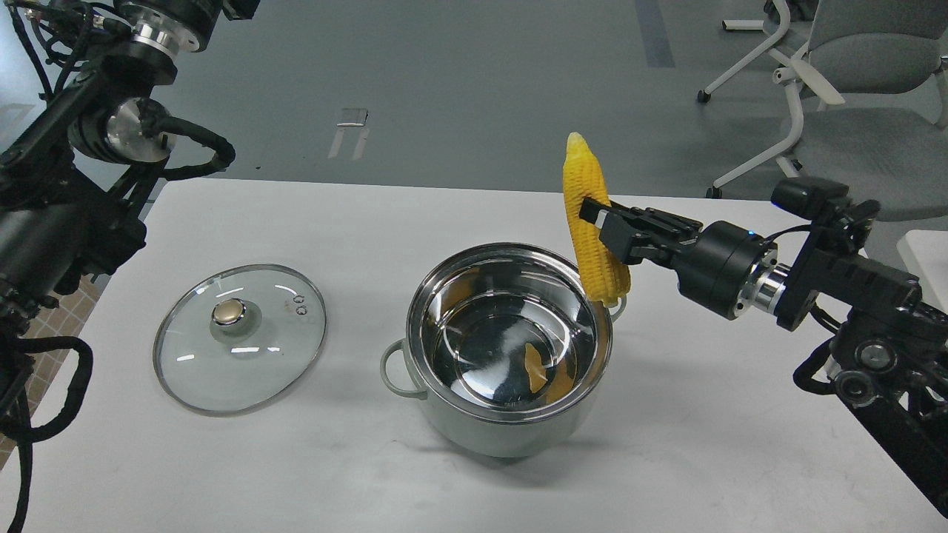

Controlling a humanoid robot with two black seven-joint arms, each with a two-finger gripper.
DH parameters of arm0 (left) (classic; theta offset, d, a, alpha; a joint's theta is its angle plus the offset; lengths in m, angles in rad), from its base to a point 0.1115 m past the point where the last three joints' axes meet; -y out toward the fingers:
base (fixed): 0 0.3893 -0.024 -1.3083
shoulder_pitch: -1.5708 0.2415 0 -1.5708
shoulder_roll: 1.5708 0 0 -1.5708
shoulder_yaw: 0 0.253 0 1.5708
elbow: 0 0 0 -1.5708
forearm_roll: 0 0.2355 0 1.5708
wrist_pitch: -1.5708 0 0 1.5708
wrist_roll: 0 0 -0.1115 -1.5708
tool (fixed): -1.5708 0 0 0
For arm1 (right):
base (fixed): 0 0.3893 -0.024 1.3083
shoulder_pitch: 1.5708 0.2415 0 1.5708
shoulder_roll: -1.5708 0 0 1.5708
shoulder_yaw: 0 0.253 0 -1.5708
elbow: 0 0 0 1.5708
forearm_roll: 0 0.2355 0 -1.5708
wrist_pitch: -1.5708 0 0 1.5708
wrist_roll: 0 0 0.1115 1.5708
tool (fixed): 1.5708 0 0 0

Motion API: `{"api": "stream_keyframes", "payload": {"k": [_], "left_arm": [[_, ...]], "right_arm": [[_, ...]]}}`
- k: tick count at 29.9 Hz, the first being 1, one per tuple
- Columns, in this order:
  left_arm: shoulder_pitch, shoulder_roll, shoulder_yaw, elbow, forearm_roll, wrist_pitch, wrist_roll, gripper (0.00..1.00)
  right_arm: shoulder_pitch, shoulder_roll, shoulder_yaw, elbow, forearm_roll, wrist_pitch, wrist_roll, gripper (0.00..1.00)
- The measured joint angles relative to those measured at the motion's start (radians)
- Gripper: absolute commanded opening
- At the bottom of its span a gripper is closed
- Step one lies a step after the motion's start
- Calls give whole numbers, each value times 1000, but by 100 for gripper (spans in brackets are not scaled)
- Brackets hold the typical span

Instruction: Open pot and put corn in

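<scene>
The pale grey-green pot [415,396] stands open in the middle of the white table, its shiny steel inside empty but for a yellow reflection. My right gripper [597,219] is shut on the yellow corn [589,215] and holds it nearly upright, pointed end up, in the air just above the pot's far right rim. The glass lid [241,337] with a gold knob lies flat on the table left of the pot. My left arm rises along the left edge; its gripper is out of view past the top edge.
The white table [711,444] has bare surface right of and in front of the pot. Office chairs [852,111] stand on the grey floor beyond the table's far right corner. A second white surface [926,259] shows at the right edge.
</scene>
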Motion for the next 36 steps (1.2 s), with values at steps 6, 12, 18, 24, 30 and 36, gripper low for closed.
{"api": "stream_keyframes", "payload": {"k": [6,12,18,24,30,36], "left_arm": [[1,-1,4,-1,2,-2,-1,98],[2,-9,6,0,3,-3,-2,98],[2,-9,8,0,3,-3,-2,98],[2,-9,8,0,3,-3,-2,98],[2,-11,8,0,3,-3,-2,98],[2,-8,8,0,3,-3,-5,98]], "right_arm": [[45,22,-164,-7,-9,1,-3,23],[47,23,-202,-13,-10,2,-4,55],[47,18,-204,-16,-12,2,-2,85],[49,19,-201,-16,-13,2,0,94],[51,25,-196,-12,-9,2,1,95],[71,50,-84,-9,-2,-6,2,100]]}}
